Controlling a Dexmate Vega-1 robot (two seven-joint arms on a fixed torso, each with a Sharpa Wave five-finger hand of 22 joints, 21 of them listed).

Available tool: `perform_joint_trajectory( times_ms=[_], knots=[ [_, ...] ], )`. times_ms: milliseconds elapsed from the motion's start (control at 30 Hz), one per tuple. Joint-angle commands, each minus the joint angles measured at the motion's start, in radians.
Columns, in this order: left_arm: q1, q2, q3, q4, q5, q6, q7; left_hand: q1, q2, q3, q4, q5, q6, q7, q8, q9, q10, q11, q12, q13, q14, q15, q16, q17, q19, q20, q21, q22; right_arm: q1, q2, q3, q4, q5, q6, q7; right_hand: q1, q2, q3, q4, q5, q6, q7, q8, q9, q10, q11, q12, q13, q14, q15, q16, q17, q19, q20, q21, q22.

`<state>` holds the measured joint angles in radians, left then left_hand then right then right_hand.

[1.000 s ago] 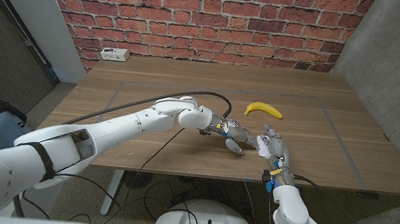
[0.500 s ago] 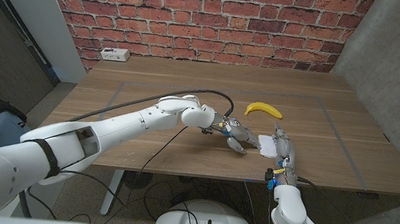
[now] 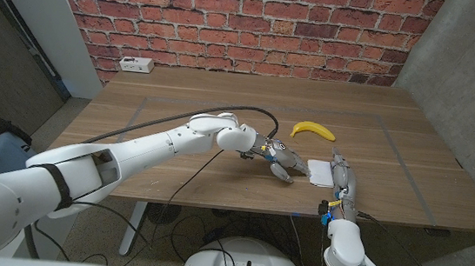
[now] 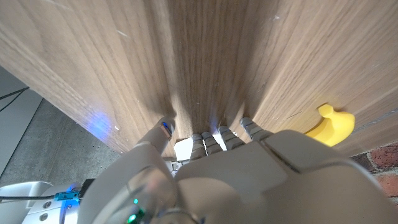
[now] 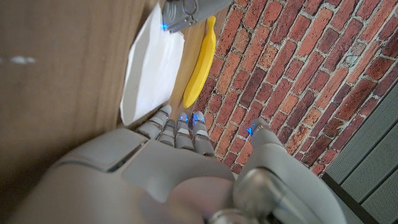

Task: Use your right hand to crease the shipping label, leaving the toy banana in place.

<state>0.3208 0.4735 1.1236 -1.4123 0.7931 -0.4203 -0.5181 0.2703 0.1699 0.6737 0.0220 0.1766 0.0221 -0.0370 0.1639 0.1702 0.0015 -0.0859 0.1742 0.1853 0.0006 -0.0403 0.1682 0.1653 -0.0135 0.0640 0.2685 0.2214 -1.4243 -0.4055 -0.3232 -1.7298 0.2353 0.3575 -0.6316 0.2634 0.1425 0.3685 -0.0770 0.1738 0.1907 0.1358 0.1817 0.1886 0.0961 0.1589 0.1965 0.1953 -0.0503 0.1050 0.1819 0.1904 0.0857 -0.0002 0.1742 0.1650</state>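
Sliding over to the label's right edge now, right robot hand (image 3: pixel 337 170), having been spread across the sheet a second ago; label lying more exposed than before. Head view: shipping label (image 3: pixel 319 172) sitting white on the wooden table (image 3: pixel 179 101), just beside the left robot hand (image 3: pixel 277 157) on one side and touching the right robot hand on the other. Standing narrow and edge-on, that right robot hand, fingers together, gripping nothing. Toy banana (image 3: pixel 313 130) resting behind the label, apart from both. White power strip (image 3: pixel 136 65) lying at the far left by the brick wall (image 3: pixel 248 20).

Left wrist view: left robot hand (image 4: pixel 205 168) reaching with fingertips (image 4: pixel 164 127) down on the wood, spread, holding nothing; banana (image 4: pixel 331 124) lying near.

Right wrist view: right robot hand (image 5: pixel 180 155) stretching its fingers (image 5: pixel 163 122) straight to the label's (image 5: pixel 151 65) near edge, closing on nothing; banana (image 5: pixel 200 65) lying just past the sheet, and fingers of the other robot hand (image 5: pixel 186 12) touching the sheet's far end.
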Motion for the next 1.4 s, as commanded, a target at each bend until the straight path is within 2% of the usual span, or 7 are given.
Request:
perform_joint_trajectory(
  times_ms=[33, 200, 267, 433, 1033, 1300, 1400],
  knots=[
    [-0.002, -0.001, 0.006, -0.012, 0.005, 0.029, -0.026, -0.008, 0.001, -0.006, 0.002, -0.006, -0.005, 0.0, 0.009, 0.004, -0.001, 0.003, 0.01, 0.001, -0.006, -0.035, 0.005, 0.004, 0.001, 0.009, 0.004, 0.003, 0.016, 0.011, 0.001, 0.031, -0.117, 0.107, -0.036, -0.004, -0.002, -0.002, -0.001, 0.003, 0.005, 0.015, 0.009, 0.002, 0.007, 0.004, 0.01, 0.003, 0.013, -0.004, 0.009, 0.001, 0.02, -0.002, 0.012, 0.005],
    [-0.003, -0.001, 0.008, -0.012, 0.006, 0.027, -0.023, -0.011, 0.0, -0.007, 0.004, -0.005, -0.006, 0.001, 0.009, 0.004, -0.003, 0.005, 0.011, 0.001, -0.007, -0.036, 0.005, 0.003, -0.002, 0.009, 0.003, 0.003, 0.011, 0.015, 0.002, 0.001, -0.171, 0.09, -0.052, 0.009, -0.004, -0.001, -0.012, 0.005, 0.042, 0.009, 0.021, 0.002, 0.044, 0.0, 0.024, 0.002, 0.06, -0.006, 0.022, -0.004, 0.075, 0.006, 0.031, 0.005],
    [-0.004, -0.002, 0.007, -0.011, 0.003, 0.028, -0.025, -0.012, 0.0, -0.007, 0.005, -0.005, -0.007, 0.0, 0.009, 0.004, -0.003, 0.005, 0.011, 0.001, -0.007, -0.035, 0.005, 0.004, -0.003, 0.01, 0.003, 0.003, 0.004, 0.011, 0.004, -0.025, -0.176, 0.054, -0.051, 0.01, -0.005, -0.003, -0.013, 0.005, 0.06, 0.007, 0.024, 0.002, 0.064, 0.007, 0.029, 0.002, 0.093, 0.002, 0.029, -0.004, 0.11, 0.025, 0.04, 0.005],
    [-0.007, -0.005, 0.009, -0.007, 0.003, 0.027, -0.025, -0.013, 0.0, -0.007, 0.007, -0.005, -0.008, 0.0, 0.01, 0.004, -0.004, 0.006, 0.012, 0.001, -0.007, -0.035, 0.006, 0.003, -0.003, 0.01, 0.003, 0.003, -0.012, 0.001, 0.002, -0.075, -0.138, -0.041, -0.027, 0.012, -0.013, -0.007, -0.018, 0.004, 0.066, 0.015, 0.022, 0.002, 0.075, 0.014, 0.03, 0.001, 0.12, 0.018, 0.032, -0.005, 0.144, 0.058, 0.047, 0.006],
    [-0.015, -0.012, 0.016, -0.002, 0.0, 0.026, -0.032, -0.017, 0.003, -0.004, 0.011, -0.004, -0.002, -0.001, 0.015, 0.004, -0.001, 0.01, 0.017, 0.001, -0.009, -0.034, 0.006, 0.002, -0.006, 0.011, 0.004, 0.003, -0.019, -0.019, -0.016, -0.066, -0.043, -0.109, 0.006, -0.004, -0.019, -0.018, -0.011, 0.003, 0.063, 0.027, 0.017, 0.002, 0.076, 0.028, 0.026, 0.001, 0.117, 0.029, 0.027, -0.002, 0.137, 0.06, 0.037, 0.006],
    [-0.011, -0.008, 0.016, -0.013, 0.0, 0.031, -0.038, -0.019, 0.003, -0.003, 0.013, -0.003, -0.001, -0.003, 0.016, 0.004, -0.002, 0.007, 0.018, 0.001, -0.009, -0.036, 0.007, 0.002, -0.006, 0.011, 0.004, 0.003, -0.018, -0.024, -0.019, -0.047, -0.038, -0.128, -0.013, -0.006, -0.017, -0.021, -0.009, 0.004, 0.061, 0.026, 0.015, 0.002, 0.069, 0.026, 0.022, 0.001, 0.106, 0.028, 0.02, -0.001, 0.119, 0.05, 0.027, 0.006],
    [-0.009, -0.007, 0.016, -0.017, -0.002, 0.031, -0.043, -0.019, 0.002, -0.002, 0.012, -0.003, -0.001, -0.003, 0.016, 0.004, -0.001, 0.008, 0.019, 0.001, -0.009, -0.036, 0.007, 0.001, -0.007, 0.011, 0.004, 0.003, -0.017, -0.02, -0.021, -0.039, -0.057, -0.123, -0.038, -0.007, -0.015, -0.022, -0.008, 0.004, 0.057, 0.024, 0.013, 0.002, 0.062, 0.022, 0.018, 0.001, 0.091, 0.018, 0.013, -0.001, 0.102, 0.036, 0.02, 0.006]
  ],
)
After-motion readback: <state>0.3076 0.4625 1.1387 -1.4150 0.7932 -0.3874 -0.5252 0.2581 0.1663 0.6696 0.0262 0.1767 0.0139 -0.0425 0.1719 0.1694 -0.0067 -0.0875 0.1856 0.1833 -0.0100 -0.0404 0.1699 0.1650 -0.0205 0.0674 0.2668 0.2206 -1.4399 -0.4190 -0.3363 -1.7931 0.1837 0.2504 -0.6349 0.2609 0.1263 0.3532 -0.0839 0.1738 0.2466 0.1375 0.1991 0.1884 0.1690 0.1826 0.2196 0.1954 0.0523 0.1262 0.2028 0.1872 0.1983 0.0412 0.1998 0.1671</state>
